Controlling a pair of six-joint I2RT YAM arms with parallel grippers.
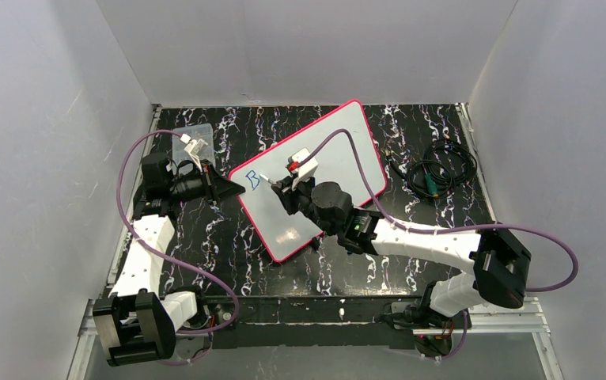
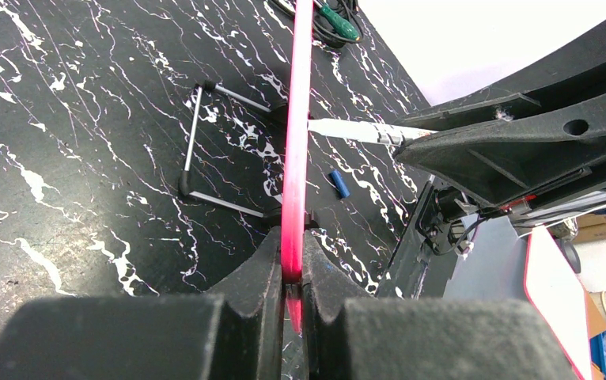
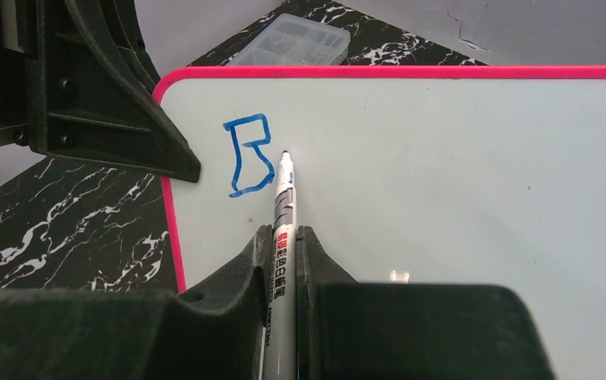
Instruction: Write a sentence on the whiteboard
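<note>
Marker label seems Chinese, unreadable; whiteboard shows one blue B.

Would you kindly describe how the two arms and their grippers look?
The left arm and right arm have white shells and black joints, each trailed by a purple cable. The left gripper and right gripper are matte black with wedge-shaped jaws.
</note>
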